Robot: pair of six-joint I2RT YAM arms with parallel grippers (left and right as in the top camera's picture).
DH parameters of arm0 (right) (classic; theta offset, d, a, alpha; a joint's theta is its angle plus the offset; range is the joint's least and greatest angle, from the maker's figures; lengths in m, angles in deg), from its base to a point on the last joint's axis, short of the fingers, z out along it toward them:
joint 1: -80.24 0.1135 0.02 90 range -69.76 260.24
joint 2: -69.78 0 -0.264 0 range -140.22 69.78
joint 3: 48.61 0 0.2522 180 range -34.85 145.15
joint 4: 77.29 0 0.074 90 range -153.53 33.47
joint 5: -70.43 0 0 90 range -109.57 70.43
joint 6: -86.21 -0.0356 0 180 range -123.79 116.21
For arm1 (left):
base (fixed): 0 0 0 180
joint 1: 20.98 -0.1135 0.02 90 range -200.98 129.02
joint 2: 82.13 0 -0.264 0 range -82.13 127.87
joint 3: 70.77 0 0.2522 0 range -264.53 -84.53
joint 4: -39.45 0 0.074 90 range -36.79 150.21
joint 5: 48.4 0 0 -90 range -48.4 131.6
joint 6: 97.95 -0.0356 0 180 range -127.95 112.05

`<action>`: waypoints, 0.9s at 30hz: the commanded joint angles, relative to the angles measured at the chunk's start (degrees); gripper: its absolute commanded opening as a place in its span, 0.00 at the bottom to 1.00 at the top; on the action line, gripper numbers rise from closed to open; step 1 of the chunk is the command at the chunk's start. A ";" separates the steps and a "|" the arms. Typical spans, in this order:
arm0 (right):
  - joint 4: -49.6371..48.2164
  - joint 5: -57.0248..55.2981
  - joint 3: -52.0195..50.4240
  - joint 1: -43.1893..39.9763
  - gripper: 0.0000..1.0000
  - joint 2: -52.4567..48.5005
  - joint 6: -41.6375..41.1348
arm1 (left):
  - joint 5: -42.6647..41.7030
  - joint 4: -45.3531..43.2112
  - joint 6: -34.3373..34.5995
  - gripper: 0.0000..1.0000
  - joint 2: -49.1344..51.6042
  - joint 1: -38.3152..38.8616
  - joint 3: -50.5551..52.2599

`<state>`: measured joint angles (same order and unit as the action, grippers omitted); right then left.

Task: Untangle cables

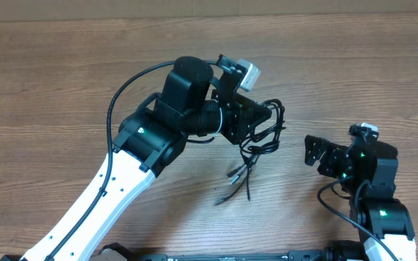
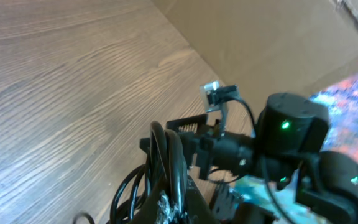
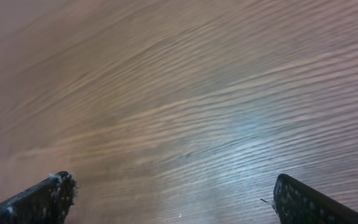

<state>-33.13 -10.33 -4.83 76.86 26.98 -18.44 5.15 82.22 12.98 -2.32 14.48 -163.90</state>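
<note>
Nearest, the cables' plug ends point(image 1: 236, 176) trailed down to the surface point(image 1: 64, 87) or just above it; which, I could not tell. To the right, the right tool point(image 1: 312, 152) stood with its jaws wide apart and held nothing, well apart from the cables point(image 1: 258, 139). Farther in, at the middle, the left tool point(image 1: 261, 119) was clamped fully closed on the knotted bundle of cables.

The likely trouble was that the whole knot was gripped at once, so any pull could tighten it. The right tool might catch several strands instead of one, or a dangling plug might snag in a loop.

No brand, label or writing was readable, and the far cardboard point(image 2: 260, 37) was plain.
</note>
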 commanded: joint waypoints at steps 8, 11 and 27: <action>2.69 22.12 3.23 -0.22 1.00 15.56 13.73 | -6.27 4.83 -16.68 0.04 -1.51 -0.11 -1.05; 2.71 25.44 3.45 -0.22 1.00 17.14 15.76 | -6.69 4.81 -12.96 0.04 -1.51 0.04 -1.05; 14.36 20.92 12.46 -0.13 1.00 17.27 18.16 | -4.90 1.05 -4.52 0.04 -1.44 3.56 -1.05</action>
<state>-21.77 14.52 2.29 76.86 43.65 -1.64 0.23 84.39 7.40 -2.32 17.67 -163.90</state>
